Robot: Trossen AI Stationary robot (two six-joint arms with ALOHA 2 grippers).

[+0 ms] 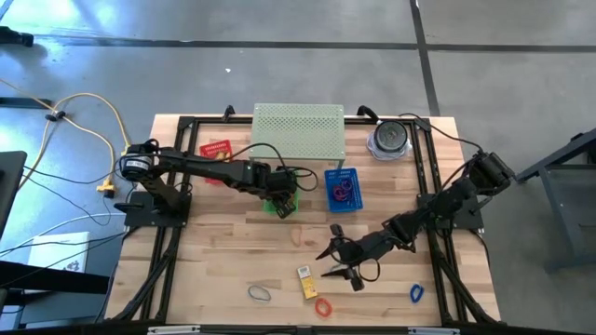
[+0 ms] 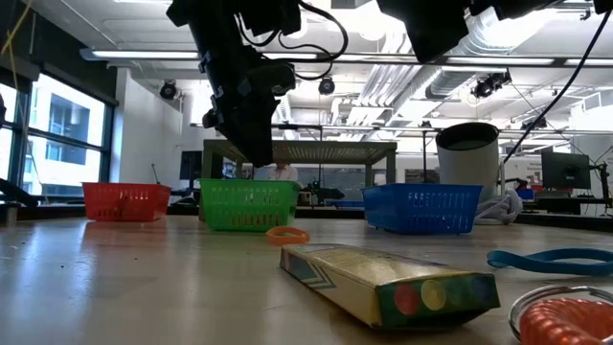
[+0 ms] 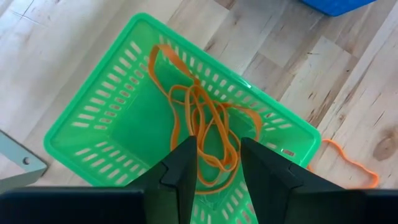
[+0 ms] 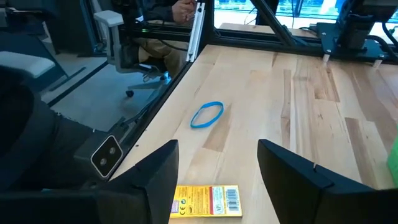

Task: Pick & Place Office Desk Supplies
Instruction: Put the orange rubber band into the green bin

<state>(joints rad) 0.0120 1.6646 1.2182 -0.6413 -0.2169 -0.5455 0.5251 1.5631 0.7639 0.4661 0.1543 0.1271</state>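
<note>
Loose on the table in the high view lie a yellow packet (image 1: 305, 280), a red loop (image 1: 323, 307), two blue loops (image 1: 416, 293) and an orange loop (image 1: 297, 237). My left gripper (image 1: 281, 194) (image 3: 217, 168) is open above the green basket (image 3: 124, 118), which holds several orange loops (image 3: 202, 121). My right gripper (image 1: 331, 263) (image 4: 217, 171) is open, well above the table. The yellow packet (image 4: 208, 200) shows between its fingers, with a blue loop (image 4: 207, 114) beyond. The blue basket (image 1: 342, 190) holds more loops.
A red basket (image 1: 216, 149), the pale green perforated shelf (image 1: 299, 130) and a grey cylinder (image 1: 389, 140) stand along the far edge. A black frame (image 1: 438, 233) runs around the table. In the low view the packet (image 2: 393, 283) lies near, with the orange loop (image 2: 287, 234) behind it.
</note>
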